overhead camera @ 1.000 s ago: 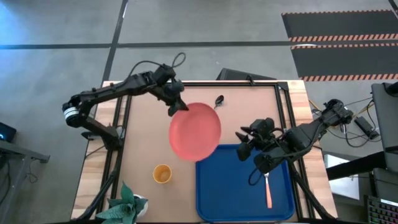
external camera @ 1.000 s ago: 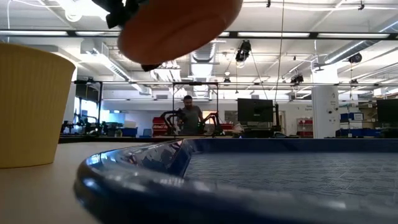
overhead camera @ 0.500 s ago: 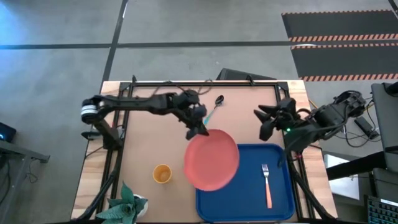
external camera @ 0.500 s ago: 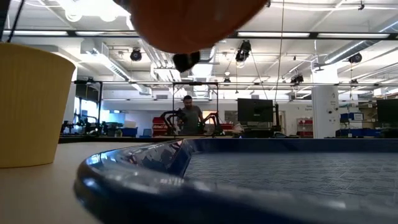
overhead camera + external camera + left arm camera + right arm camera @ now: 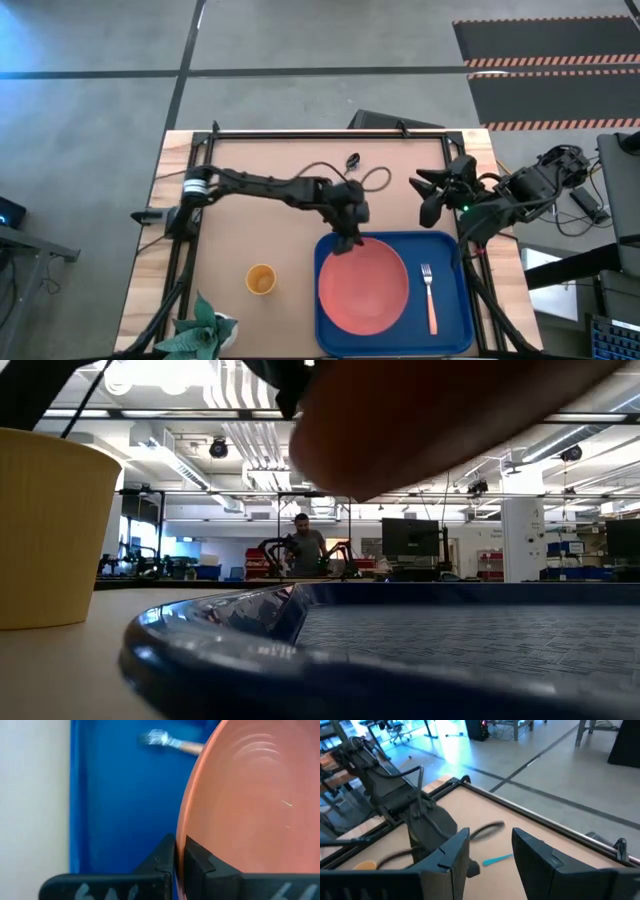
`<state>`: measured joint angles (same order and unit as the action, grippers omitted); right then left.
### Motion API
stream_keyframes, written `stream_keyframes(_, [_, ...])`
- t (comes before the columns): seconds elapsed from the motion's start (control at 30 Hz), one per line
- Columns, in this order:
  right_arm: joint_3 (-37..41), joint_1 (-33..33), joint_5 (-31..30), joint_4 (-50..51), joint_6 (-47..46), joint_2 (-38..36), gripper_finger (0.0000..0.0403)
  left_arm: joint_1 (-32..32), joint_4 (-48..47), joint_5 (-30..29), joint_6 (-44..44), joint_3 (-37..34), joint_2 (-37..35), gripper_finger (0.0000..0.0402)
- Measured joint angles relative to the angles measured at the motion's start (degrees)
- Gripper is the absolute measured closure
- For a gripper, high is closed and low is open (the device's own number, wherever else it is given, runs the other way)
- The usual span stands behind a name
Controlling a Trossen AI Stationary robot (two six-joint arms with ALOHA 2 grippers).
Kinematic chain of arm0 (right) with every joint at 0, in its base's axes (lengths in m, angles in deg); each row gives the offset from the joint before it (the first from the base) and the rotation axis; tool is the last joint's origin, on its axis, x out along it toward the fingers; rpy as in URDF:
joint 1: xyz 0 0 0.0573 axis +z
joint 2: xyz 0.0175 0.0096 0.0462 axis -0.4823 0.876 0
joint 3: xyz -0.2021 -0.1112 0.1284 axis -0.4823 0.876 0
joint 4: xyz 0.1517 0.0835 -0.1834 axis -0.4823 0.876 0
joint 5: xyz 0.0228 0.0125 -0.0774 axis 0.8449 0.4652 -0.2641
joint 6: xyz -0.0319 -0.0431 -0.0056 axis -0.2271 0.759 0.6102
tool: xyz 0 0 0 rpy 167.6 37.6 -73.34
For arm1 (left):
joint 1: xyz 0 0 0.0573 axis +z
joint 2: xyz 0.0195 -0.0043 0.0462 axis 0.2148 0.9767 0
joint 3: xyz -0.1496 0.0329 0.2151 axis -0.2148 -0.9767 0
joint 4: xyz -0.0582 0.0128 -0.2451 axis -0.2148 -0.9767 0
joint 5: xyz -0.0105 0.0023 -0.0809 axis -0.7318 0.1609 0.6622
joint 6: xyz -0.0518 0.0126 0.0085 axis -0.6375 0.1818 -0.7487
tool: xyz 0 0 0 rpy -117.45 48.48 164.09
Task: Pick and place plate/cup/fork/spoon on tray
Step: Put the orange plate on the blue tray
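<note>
High view first: the wooden worktop (image 5: 240,240) is seen from above, with the blue tray (image 5: 445,335) lying at its near right part. Over the tray's left half the coral-pink plate (image 5: 363,290) is held by its far rim, and in the low view its underside (image 5: 440,410) is seen raised above the tray (image 5: 400,650) — whether any edge touches the tray floor cannot be told. The left arm is stretched across the worktop from the left side, and the left pincer (image 5: 350,240) is clamped on the plate's rim; in the left wrist view its two dark fingers (image 5: 162,862) are pressed together on the thin edge of the plate (image 5: 250,810), with the tray (image 5: 115,795) beneath. The right arm is parked at the worktop's right edge, just beyond the tray's far right corner, and the right pincer (image 5: 432,195) is partly open and holds nothing — its fingers (image 5: 451,855) are seen apart in the right wrist view. The orange-yellow cup (image 5: 261,280) stands upright on the worktop, left of the tray and apart from it. The fork (image 5: 430,298) lies inside the tray, right of the plate, tines toward the far side. The spoon (image 5: 351,161) lies on the worktop near the far edge, well apart from the tray.
</note>
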<state>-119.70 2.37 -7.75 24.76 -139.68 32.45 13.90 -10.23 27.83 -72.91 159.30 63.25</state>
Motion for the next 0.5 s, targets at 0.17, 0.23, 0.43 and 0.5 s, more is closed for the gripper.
stream_keyframes(0.17, [0.0, 0.02, 0.56, -0.04, -0.03, 0.48, 0.0266, -1.59, -10.54, -7.36, 6.63, 6.95, 5.37, 0.0401])
stream_keyframes(0.23, [0.0, 0.02, 1.23, -0.04, -0.12, 0.84, 0.0266, -2.21, -10.85, -7.39, 6.83, 7.85, 6.86, 0.0401])
stream_keyframes(0.43, [0.0, 0.02, 2.04, -0.07, -0.19, 1.32, 0.0266, -3.21, -10.21, -7.22, 7.02, 10.62, 9.33, 0.0401])
stream_keyframes(0.5, [0.0, 0.02, 2.06, -0.09, -0.19, 1.53, 0.0266, -3.38, -8.28, -7.37, 6.91, 10.74, 9.59, 0.0401])
